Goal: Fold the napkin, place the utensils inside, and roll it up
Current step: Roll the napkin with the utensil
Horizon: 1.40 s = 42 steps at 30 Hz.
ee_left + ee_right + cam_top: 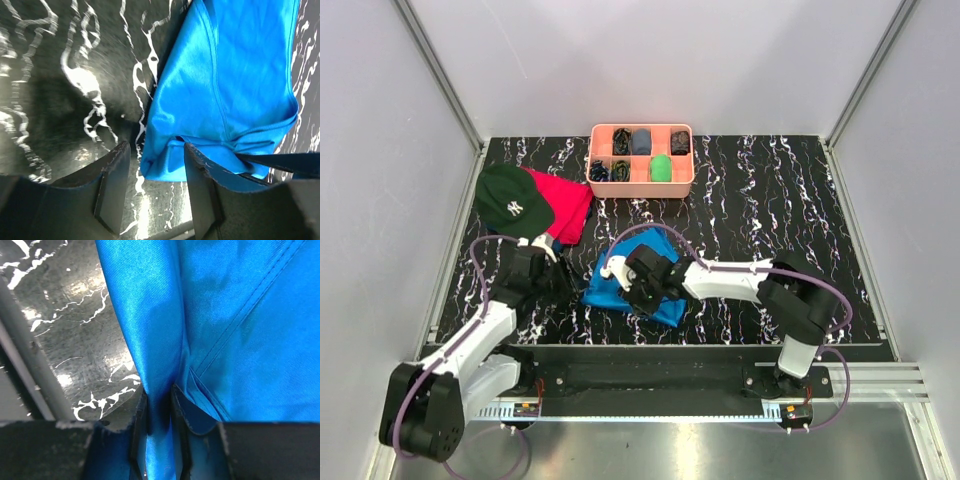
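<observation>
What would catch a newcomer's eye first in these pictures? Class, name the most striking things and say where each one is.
The bright blue napkin lies crumpled in the middle of the black marbled table, and the right gripper pinches a fold of it. The left gripper stands open at the napkin's left side. At the back sits a pink tray of compartments, and at the left rear a dark green cap rests on a red cloth.

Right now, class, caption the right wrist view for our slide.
Right gripper pinches a fold of the blue napkin; black marbled table visible alongside.
</observation>
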{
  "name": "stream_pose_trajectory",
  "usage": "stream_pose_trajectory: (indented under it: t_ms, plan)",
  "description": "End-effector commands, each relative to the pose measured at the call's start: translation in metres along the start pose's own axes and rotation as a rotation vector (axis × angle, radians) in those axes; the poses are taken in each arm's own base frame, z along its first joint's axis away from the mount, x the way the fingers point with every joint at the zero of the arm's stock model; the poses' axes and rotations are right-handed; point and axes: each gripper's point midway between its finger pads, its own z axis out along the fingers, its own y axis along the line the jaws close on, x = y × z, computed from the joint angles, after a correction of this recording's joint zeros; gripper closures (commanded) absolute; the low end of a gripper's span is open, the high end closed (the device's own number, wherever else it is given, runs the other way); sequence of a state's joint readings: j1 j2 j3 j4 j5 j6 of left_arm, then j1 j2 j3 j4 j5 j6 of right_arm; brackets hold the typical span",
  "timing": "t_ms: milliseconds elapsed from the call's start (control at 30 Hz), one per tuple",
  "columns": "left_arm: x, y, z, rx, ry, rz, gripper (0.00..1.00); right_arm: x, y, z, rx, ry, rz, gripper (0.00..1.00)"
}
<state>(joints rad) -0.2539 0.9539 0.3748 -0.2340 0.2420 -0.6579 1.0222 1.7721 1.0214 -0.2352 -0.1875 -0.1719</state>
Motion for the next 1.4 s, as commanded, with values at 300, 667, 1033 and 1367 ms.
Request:
stream_pose_trajectory:
  t_ms: [300,667,1033,1367]
  plan:
    - [-0.037,-0.025,-0.008,0.112,-0.169,0.086,0.41,0.008,0.020,-0.002,-0.479,0.028,0.295,0.76]
    - [-0.050,-0.050,0.005,0.245,-0.199,0.143,0.36,0.006,0.005,-0.003,-0.664,0.060,0.500,0.79]
    - [-0.043,-0.043,0.028,0.226,-0.131,0.129,0.37,0.014,-0.023,0.003,-0.747,0.069,0.681,0.81]
    - [-0.034,-0.036,0.041,0.233,-0.112,0.120,0.44,0.025,-0.028,0.012,-0.752,0.118,0.743,0.83]
